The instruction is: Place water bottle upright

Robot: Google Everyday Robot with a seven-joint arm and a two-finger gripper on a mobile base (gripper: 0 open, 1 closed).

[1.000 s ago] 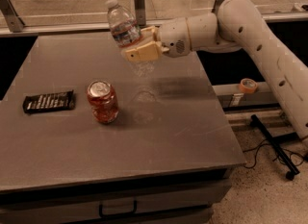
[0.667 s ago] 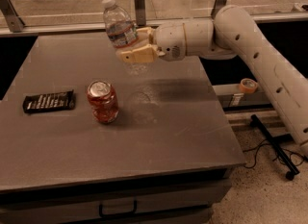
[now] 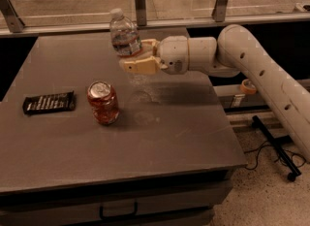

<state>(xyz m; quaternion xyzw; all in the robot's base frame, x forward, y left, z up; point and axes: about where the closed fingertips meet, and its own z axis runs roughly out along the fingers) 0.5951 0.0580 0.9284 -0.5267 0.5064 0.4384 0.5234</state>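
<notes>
The water bottle (image 3: 124,35) is clear plastic with a pale cap and a red-and-dark label band. It is nearly upright, cap up and leaning slightly left, held in the air above the middle of the grey table (image 3: 58,147). My gripper (image 3: 139,59) is shut on the bottle's lower body, reaching in from the right on the white arm (image 3: 242,60). The bottle's base is partly hidden by the tan fingers (image 3: 140,66).
A short red soda can (image 3: 102,102) stands upright left of and nearer than the bottle. A dark flat packet (image 3: 48,103) lies at the table's left edge. A glass railing runs behind the table. The table's right edge drops to the floor with a black stand and cables.
The gripper has lowered the bottle a little toward the table. The can and the packet have not moved.
</notes>
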